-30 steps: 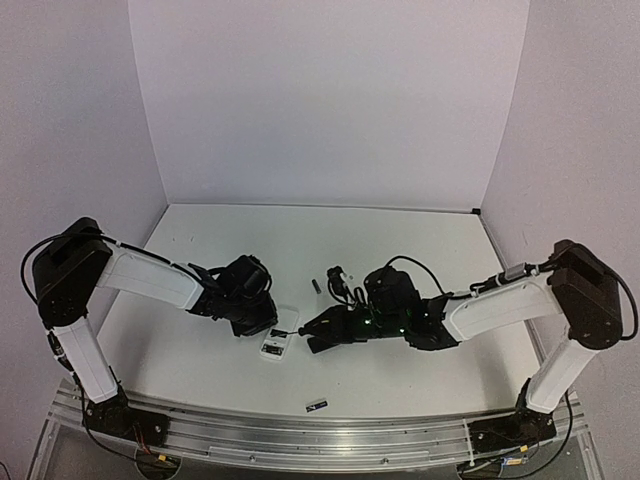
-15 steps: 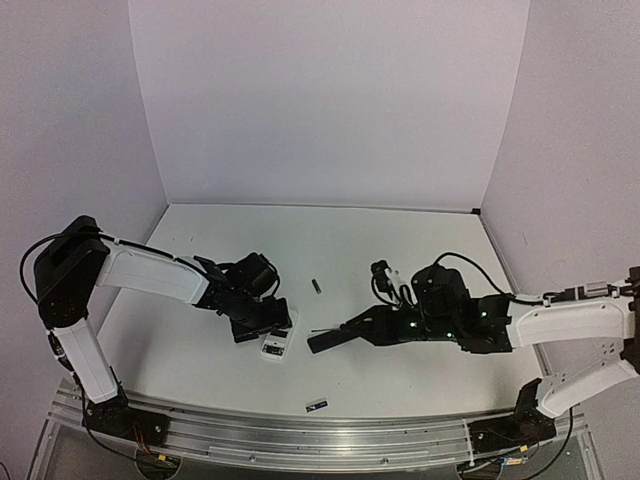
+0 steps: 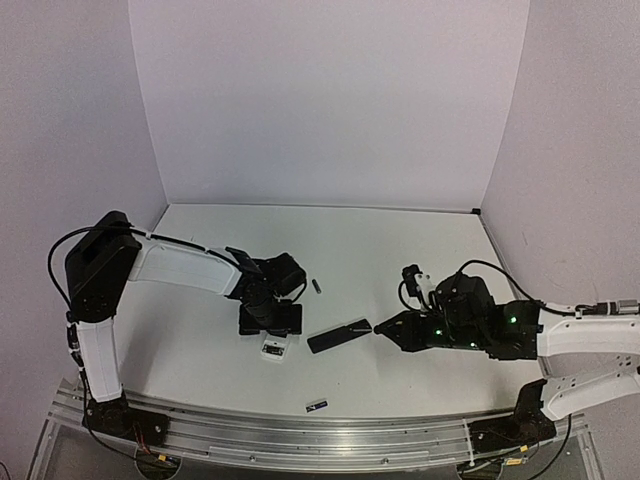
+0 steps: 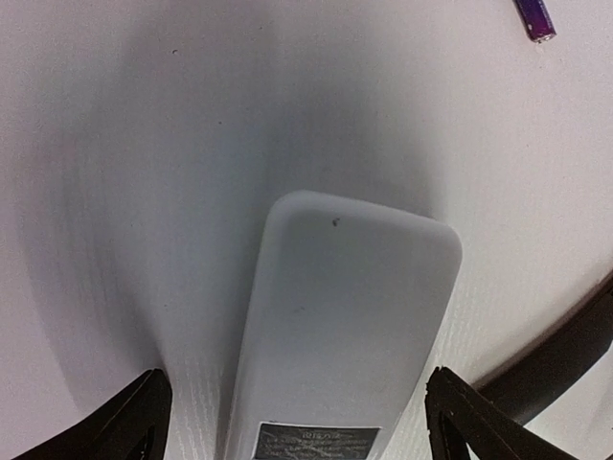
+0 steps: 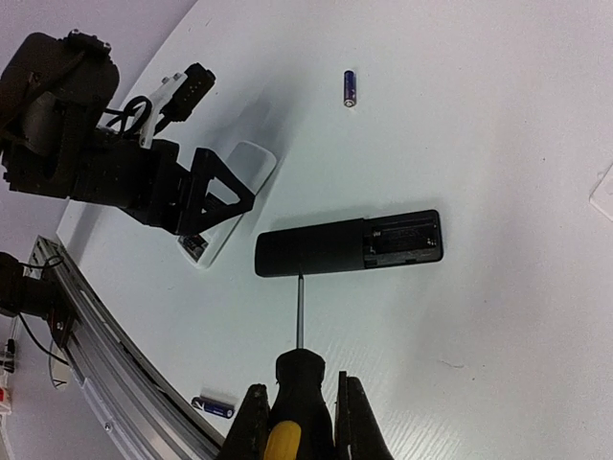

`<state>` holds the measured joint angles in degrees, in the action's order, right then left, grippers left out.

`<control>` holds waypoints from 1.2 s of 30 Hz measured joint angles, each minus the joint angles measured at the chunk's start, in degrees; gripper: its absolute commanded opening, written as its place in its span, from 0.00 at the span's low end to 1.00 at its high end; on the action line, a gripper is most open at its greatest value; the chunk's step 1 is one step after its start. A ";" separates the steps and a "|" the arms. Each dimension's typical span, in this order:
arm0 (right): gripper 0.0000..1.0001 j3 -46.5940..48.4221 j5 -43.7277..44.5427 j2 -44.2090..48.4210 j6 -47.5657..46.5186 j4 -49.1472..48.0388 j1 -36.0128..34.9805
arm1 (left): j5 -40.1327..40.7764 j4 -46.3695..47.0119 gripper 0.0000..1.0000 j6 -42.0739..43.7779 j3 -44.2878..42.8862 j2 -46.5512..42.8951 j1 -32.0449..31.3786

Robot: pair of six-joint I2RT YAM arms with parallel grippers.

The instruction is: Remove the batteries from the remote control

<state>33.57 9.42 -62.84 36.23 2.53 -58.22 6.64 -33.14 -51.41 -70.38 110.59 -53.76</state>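
Two batteries (image 5: pixel 350 87) (image 5: pixel 212 407) lie loose; the wide-open left gripper (image 4: pixel 302 426) straddles the white remote (image 4: pixel 345 326), the right gripper (image 5: pixel 301 417) clamps one screwdriver (image 5: pixel 298 369) beside the black remote (image 5: pixel 350 246).

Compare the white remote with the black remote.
The white plastic remote is pale; the slim black plastic remote is dark. The white one lies between the spread fingers of the left gripper; the black one lies free, the yellow-and-black screwdriver in the right gripper pointing at its edge. The black one's battery bay is uncovered; the white one's back shows a label. Both lie flat on the white table.
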 measured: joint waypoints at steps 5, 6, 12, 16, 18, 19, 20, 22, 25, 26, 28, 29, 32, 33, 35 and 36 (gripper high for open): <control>0.00 -0.27 0.97 0.50 -0.07 1.06 0.00 | 2.59 -3.83 0.79 1.79 -3.62 2.88 -0.71; 0.00 -0.27 1.08 0.52 -0.13 1.14 0.00 | 3.16 -4.42 0.76 2.12 -4.23 3.41 -0.93; 0.00 -0.27 1.55 0.52 -0.30 1.46 0.00 | 4.57 -5.82 0.62 2.50 -7.09 5.59 -1.99; 0.00 -0.27 2.00 0.64 -0.54 1.52 0.00 | 5.05 -5.92 0.49 2.35 -8.35 6.54 -2.08; 0.00 -0.27 2.26 0.84 -0.77 1.54 0.00 | 5.29 -6.23 0.43 2.15 -8.76 6.79 -2.10; 0.00 -0.27 2.35 0.92 -0.86 1.55 0.00 | 5.41 -6.37 0.41 2.08 -8.88 6.84 -2.10; 0.00 -0.27 2.40 1.01 -0.91 1.57 0.00 | 5.49 -6.49 0.38 1.98 -9.09 6.97 -2.12; 0.00 -0.27 2.45 1.18 -1.05 1.62 0.00 | 5.56 -6.90 0.34 1.89 -9.72 7.31 -2.13; 0.00 -0.27 2.49 1.45 -1.29 1.81 0.00 | 5.55 -7.56 0.28 1.94 -11.60 8.30 -1.81; 0.00 -0.27 2.53 1.62 -1.32 1.93 0.00 | 5.38 -7.87 0.26 1.98 -12.33 8.72 -1.62; 0.00 -0.27 2.62 2.15 -1.34 2.24 0.00 | 4.77 -8.39 0.22 2.06 -13.83 9.50 -0.89; 0.00 -0.27 2.63 2.42 -1.34 2.41 0.00 | 4.47 -8.49 0.18 2.13 -14.34 9.70 -0.49; 0.00 -0.27 2.73 3.18 -1.34 2.96 0.00 | 4.10 -6.15 0.12 2.53 -15.38 10.02 1.61; 0.00 -0.27 2.80 3.37 -1.34 3.16 0.00 | 3.71 -4.89 0.11 2.83 -15.58 10.02 2.64; 0.00 -0.27 2.95 3.63 -1.34 3.58 0.00 | 1.85 -1.54 0.09 3.45 -15.64 10.02 5.01; 0.00 -0.27 3.12 3.73 -1.34 3.85 0.00 | 0.39 0.52 0.07 3.48 -15.35 10.02 6.33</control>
<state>33.30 12.54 -59.11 34.89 6.37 -58.22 7.03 -32.62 -47.92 -85.73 120.62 -47.43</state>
